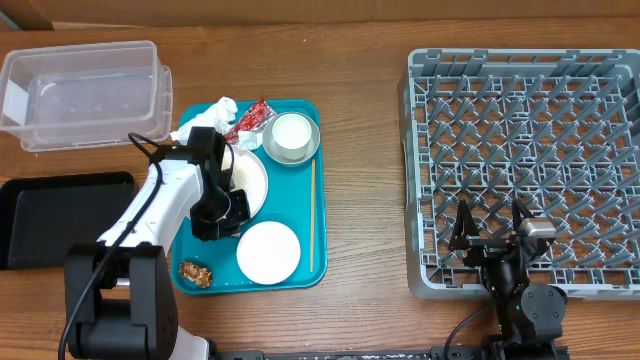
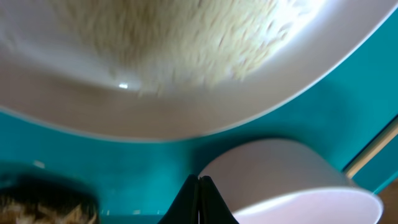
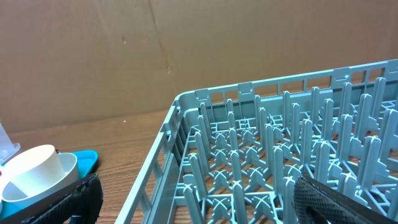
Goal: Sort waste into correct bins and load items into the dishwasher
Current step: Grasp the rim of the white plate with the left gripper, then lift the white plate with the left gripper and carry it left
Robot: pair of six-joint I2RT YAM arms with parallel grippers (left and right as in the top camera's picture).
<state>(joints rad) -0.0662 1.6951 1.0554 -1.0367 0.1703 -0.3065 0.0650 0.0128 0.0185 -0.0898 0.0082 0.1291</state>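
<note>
It looks like a robot lab: two robot arms at a wooden desk, a cardboard wall behind, a rack on it.

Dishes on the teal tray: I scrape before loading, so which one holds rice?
The plate partly under the left arm: rice lies on it. The white bowl nearer the robot and the cup farther off look bare.
</note>
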